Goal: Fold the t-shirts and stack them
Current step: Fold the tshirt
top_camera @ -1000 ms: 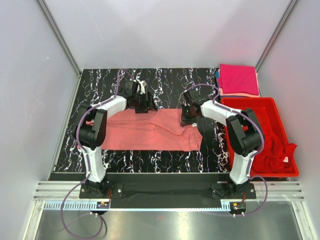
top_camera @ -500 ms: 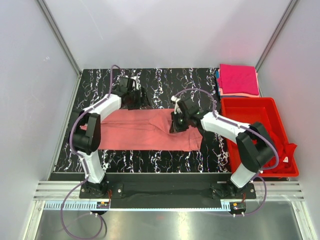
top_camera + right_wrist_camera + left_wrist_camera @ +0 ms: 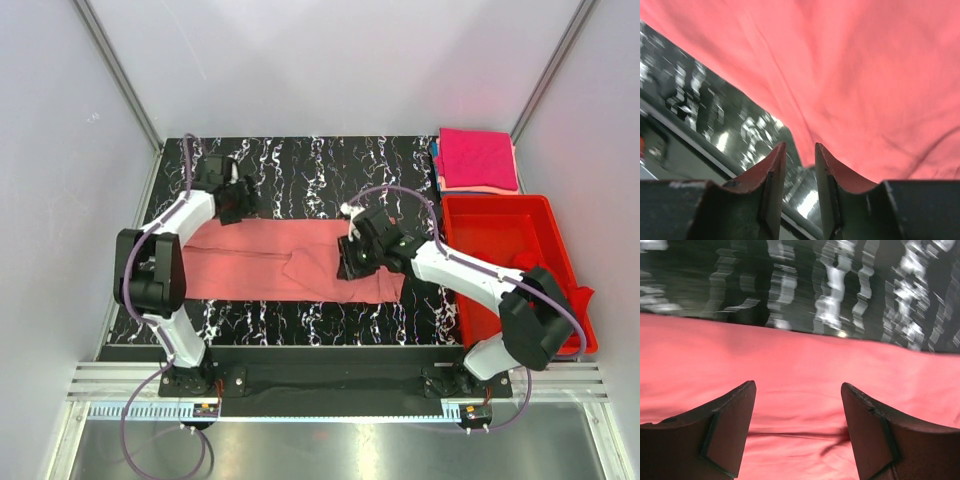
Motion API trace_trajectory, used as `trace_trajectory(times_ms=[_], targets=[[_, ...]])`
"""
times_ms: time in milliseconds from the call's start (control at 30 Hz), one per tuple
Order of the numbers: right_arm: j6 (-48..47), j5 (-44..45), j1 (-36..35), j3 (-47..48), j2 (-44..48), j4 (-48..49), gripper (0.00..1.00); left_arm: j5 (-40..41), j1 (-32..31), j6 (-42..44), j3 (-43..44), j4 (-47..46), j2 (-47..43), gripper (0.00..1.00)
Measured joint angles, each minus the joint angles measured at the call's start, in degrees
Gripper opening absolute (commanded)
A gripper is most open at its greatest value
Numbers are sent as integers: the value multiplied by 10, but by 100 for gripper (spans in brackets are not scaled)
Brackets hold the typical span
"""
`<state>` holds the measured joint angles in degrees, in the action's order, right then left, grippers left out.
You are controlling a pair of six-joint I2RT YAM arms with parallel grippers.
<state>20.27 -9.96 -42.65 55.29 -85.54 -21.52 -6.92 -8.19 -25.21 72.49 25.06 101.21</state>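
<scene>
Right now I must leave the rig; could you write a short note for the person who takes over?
Left gripper: open, empty, over the salmon t-shirt near its far edge.
Right gripper: jaws slightly apart, empty, low over the same shirt.
Done: folded stack at far right corner, magenta on top.
Left: finish folding the salmon shirt; red t-shirts wait in the red bin.

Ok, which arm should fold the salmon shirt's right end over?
Probably right: the right gripper is over the right part of the salmon shirt, jaws slightly apart; the left gripper is near its left end, jaws wide.
</scene>
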Motion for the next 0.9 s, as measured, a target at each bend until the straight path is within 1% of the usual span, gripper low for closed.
trace_trajectory(times_ms=[100,200,300,400,533,667,833,900], targets=[[-2,8,0,42,-8,7,37,17,46,-2,1,20,0,75],[0,27,0,71,-44,20,37,37,91,-1,2,36,3,75],[10,63,0,73,-87,22,37,64,134,-1,10,51,21,75],[31,94,5,63,-118,21,36,85,165,-1,16,62,52,76],[66,120,34,25,-128,21,36,108,188,-6,24,77,92,76],[91,138,65,10,-132,27,36,136,195,-16,29,86,92,76],[99,148,91,41,-160,33,36,183,195,-48,29,123,81,76],[97,151,109,76,-187,26,36,192,195,-62,22,130,56,76]])
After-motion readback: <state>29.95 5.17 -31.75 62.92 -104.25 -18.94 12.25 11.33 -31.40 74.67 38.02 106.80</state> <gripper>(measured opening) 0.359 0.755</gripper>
